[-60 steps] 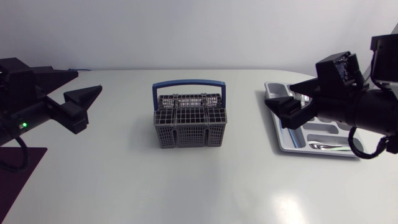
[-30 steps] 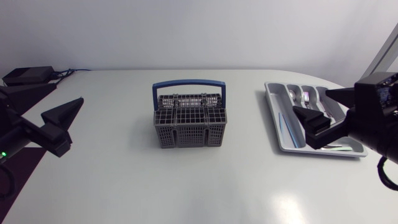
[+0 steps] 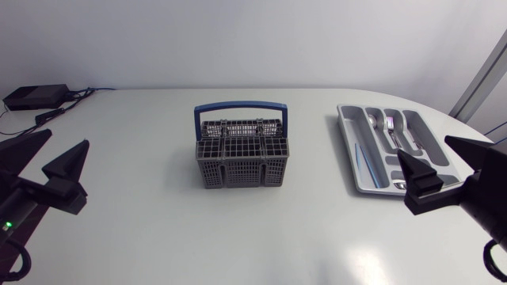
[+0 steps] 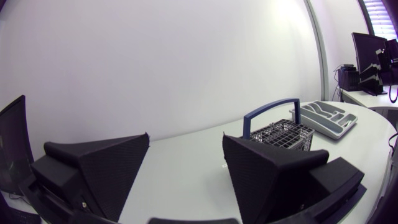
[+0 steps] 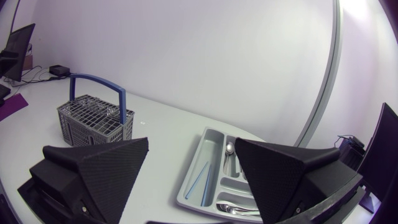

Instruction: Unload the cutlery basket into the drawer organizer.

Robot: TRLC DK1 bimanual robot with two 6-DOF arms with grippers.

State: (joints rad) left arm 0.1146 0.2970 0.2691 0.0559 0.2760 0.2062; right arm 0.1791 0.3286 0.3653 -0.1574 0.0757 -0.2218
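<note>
Between the two tools: the cutlery basket (image 3: 240,158) is set upright on the table (image 3: 158,229), with its blue handle (image 3: 242,106) raised. It is well apart from both tools.
Left gripper (image 3: 69,139): the fingers are spread wide and nothing is held. It is poised by the table's left edge, with the basket far ahead, off its right finger.
Right gripper (image 3: 422,147): the fingers are spread wide and nothing is pinched. It is poised by the table's right edge.
Drawer organizer (image 3: 346,146): it is laid flat just ahead of and below the right tool, close to the curved table edge.
Contents: spoons (image 3: 388,127) are seen in the far compartments and thin blue sticks (image 3: 360,162) in the long side compartment.
Open room: wide white tabletop is seen from the left tool to the basket, and a narrower strip from basket to organizer.
</note>
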